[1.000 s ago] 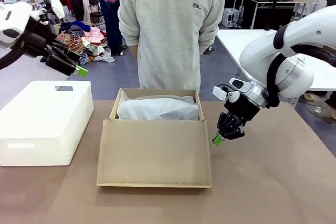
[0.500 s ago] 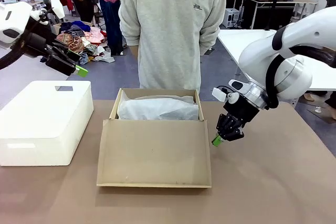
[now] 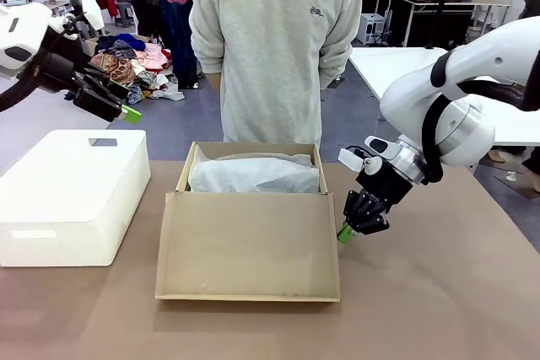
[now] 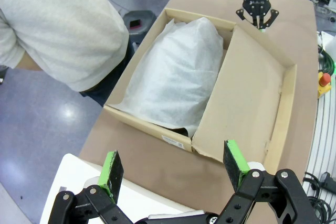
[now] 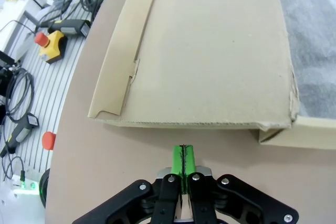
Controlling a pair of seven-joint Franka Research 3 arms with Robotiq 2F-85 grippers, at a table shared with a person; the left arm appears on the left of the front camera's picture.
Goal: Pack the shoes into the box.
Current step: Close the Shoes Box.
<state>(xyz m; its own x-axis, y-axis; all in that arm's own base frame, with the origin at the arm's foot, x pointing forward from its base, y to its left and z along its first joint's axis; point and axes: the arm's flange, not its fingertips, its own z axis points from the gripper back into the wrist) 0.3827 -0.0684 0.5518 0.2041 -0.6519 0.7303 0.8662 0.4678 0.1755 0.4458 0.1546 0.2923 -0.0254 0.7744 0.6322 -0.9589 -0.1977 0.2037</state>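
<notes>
Front view, box: the tan cardboard shoebox is sitting mid-worktop, its hinged lid flap opening toward the robot.
Front view, grippers: the left gripper is hovering open, high above a white rounded plastic box. The right gripper is pointing down, pinched shut on nothing, just beside the flap's right edge.
Left wrist view: crumpled white tissue paper is covering the tray. A dark sliver is peeking beneath it, probably the black shoes, mostly hidden.
Right wrist view: closed green pads are hanging near the flap's corner.
Progress: packing is seemingly done; the lid is awaiting closing.
Surface, room: the brown worktop is lying bare, and a person is standing opposite.
</notes>
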